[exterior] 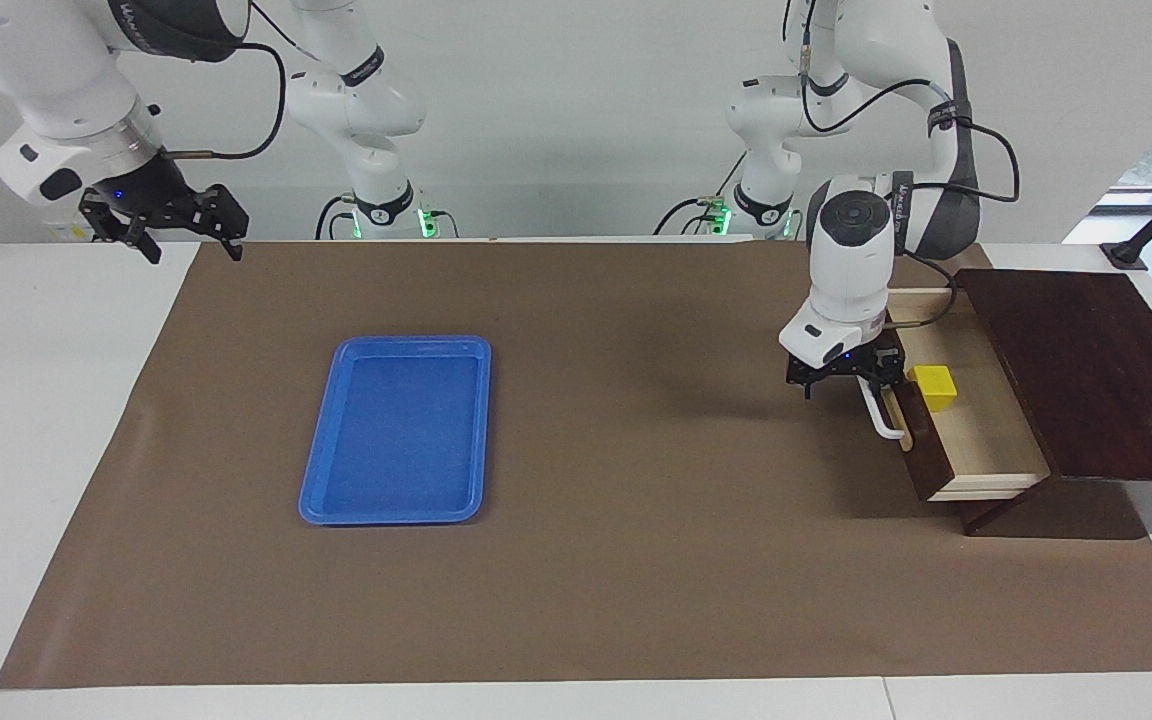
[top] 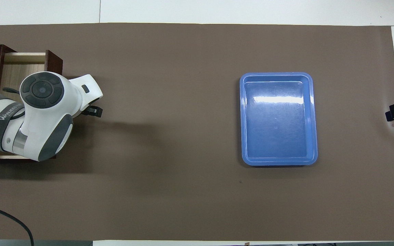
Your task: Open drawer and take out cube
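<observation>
The drawer (exterior: 981, 440) is seen pulled out of the dark wooden box (exterior: 1086, 375) at the left arm's end of the tabletop (exterior: 636, 600); the cube (exterior: 934, 387) rests on the drawer's pale floor, just inside the dark front. The left hand (exterior: 844, 385) is placed at the white bar handle (exterior: 881, 415) outside that front, so the cube lies just past the front from it, toward the box; its fingers are open, not clamped on the handle. The handle's long axis runs along the drawer front. The right hand (exterior: 186, 235), fingers spread, is held raised, waiting, well apart from the drawer, with the blue tray (exterior: 398, 430) between; the left hand is judged the nearer for the pick.
</observation>
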`<state>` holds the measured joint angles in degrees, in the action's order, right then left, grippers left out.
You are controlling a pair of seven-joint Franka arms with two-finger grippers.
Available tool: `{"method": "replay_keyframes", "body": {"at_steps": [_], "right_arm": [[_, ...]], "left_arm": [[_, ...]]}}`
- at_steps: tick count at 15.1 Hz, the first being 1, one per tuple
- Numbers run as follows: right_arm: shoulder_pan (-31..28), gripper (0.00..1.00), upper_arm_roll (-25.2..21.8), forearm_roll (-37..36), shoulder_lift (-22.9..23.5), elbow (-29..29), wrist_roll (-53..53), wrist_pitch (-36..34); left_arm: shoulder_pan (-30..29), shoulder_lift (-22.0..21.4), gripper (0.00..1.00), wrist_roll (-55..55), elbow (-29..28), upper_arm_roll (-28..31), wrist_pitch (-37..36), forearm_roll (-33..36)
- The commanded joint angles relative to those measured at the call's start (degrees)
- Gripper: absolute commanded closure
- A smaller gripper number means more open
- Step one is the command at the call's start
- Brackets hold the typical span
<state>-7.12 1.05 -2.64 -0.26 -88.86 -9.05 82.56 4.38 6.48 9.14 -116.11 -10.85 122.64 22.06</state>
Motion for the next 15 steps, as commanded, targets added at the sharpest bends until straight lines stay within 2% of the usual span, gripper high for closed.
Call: {"method": "replay_keyframes", "body": {"at_steps": [1, 5, 6, 8, 9, 12, 15], "right_arm": [[-0.3, 0.00, 0.4, -0.8, -0.8, -0.9, 0.7, 0.2], [-0.3, 0.00, 0.4, -0.8, -0.8, -0.9, 0.7, 0.2], [-0.3, 0.00, 0.4, -0.8, -0.8, -0.9, 0.7, 0.2], [-0.3, 0.00, 0.4, -0.8, -0.8, -0.9, 0.7, 0.2], [-0.3, 0.00, 0.4, -0.8, -0.8, -0.9, 0.7, 0.2], [-0.3, 0.00, 0.4, -0.8, -0.8, -0.9, 0.7, 0.2], [-0.3, 0.00, 0.4, -0.8, -0.8, -0.9, 0.7, 0.2]], "left_arm": [[1.5, 0.0, 0.00, -0.3, 2.5, 0.4, -3.4, -1.1], [3.1, 2.5, 0.00, -2.3, 14.1, 0.3, -15.7, -1.2], [3.1, 2.6, 0.00, -2.2, 17.0, 0.2, -18.1, -2.6], [2.1, 2.4, 0.00, -1.4, 23.2, 0.5, -21.0, -10.3], [1.4, 2.0, 0.00, -0.6, 24.5, 1.0, -22.2, -13.6], [-1.2, 1.5, 0.00, 6.5, 25.9, 2.3, -23.5, -14.7], [-3.7, 1.6, 0.00, 22.5, 25.9, 3.1, -21.7, -15.9]]}}
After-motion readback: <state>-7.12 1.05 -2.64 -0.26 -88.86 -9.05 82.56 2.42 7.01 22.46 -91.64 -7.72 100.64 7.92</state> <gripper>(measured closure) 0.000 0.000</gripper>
